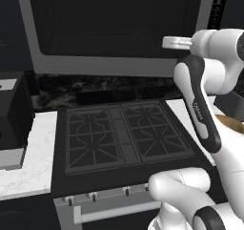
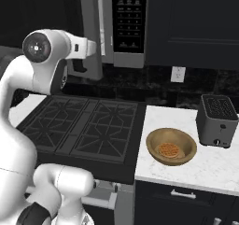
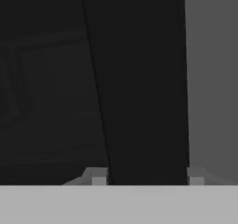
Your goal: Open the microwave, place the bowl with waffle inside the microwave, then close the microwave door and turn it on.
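A: Started left of the stove [image 1: 124, 133]?

B: Did. Found a black boxy appliance [image 1: 12, 112] there on the pale tabletop [image 1: 28, 176], well apart from the work and no part of the job.

A: And directly above the stove?

B: Saw the microwave [image 1: 119, 64] hung there, with the microwave door [image 1: 114, 19] spanning most of its front. Looked swung slightly out from the right base camera, though could not be sure.

A: Where was the tool [image 2: 95, 47]?

B: Reached up above the stove's right edge, at the door's handle side, just left of the button panel [image 2: 128, 18]. Came in level, probably so as to take the upright handle [image 3: 148, 102] squarely.

A: How far open?

B: About halfway. Straddled the dark handle, with the fingertips [image 3: 98, 180] set tight against either side; looked like a grip on it. Made sense for pulling the door outward.

A: And right of the stove?

B: Spotted the bowl [image 2: 171, 147] just beside it on the tabletop, upright, with the waffle [image 2: 168, 150] lying flat inside. Untouched, presumably left waiting until the door swung clear. Noted a toaster [image 2: 216, 120] farther right again, near the bowl but not touching.

A: Stage of the job?

B: Judged it the opening step; loading, closing and switching on not yet done.
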Controlling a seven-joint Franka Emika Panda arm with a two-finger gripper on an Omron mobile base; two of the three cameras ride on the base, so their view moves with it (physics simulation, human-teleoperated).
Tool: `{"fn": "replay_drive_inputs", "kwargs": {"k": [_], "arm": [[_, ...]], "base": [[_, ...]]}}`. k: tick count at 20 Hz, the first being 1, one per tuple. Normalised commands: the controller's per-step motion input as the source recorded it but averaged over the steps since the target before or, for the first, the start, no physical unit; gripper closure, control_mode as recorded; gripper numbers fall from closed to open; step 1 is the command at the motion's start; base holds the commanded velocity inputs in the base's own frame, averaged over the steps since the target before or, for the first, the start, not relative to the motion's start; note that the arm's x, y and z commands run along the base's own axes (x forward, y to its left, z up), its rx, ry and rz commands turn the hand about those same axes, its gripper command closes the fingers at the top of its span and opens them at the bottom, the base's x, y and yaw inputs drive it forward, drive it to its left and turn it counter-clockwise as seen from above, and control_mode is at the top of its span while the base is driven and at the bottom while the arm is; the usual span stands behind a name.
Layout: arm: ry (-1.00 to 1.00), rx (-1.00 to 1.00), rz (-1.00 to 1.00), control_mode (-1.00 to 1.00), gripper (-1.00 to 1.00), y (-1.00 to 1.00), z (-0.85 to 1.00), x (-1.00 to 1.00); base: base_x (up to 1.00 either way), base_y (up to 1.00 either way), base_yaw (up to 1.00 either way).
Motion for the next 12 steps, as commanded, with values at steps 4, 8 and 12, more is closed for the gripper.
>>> {"fn": "replay_drive_inputs", "kwargs": {"k": [4, 8, 12], "arm": [[-0.09, -0.05, 0.0, -1.0, 1.0, 0.38, 0.65, -1.0], [-0.01, -0.1, 0.0, -1.0, 1.0, 0.41, 0.69, -1.0], [0.0, -0.13, -0.02, -1.0, 1.0, 0.47, 0.75, -1.0]], "base": [[0.0, 0.0, 0.0], [0.0, 0.0, 0.0], [0.0, 0.0, 0.0]]}}
